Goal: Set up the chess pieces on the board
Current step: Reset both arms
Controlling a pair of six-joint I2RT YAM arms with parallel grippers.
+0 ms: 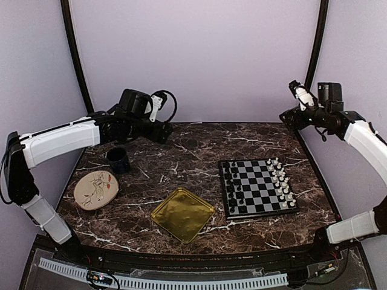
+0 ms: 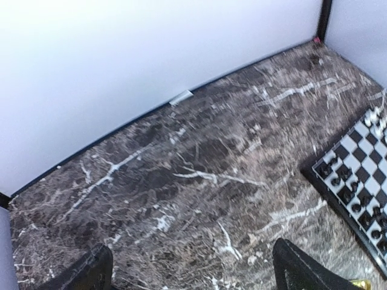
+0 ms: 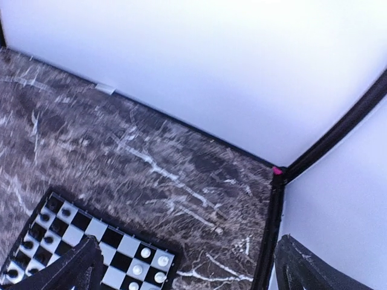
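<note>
**Board looks set, both arms lifted clear with nothing in their fingers**

The flat black-and-white checkered board lies at the near right of the brown marble table. The tiny black chess pieces are ranked along its left edge and the tiny white chess pieces along its right, though they are too small to tell whether every square is filled. A square gold metal tray sits to the board's left, with a round floral plate and a dark cup further left. The left gripper hangs over the far left and the right gripper over the far right corner, both with jaws spread wide. The placing step seems done, so the next move calls for a check of the ranks or parking the arms.
</note>
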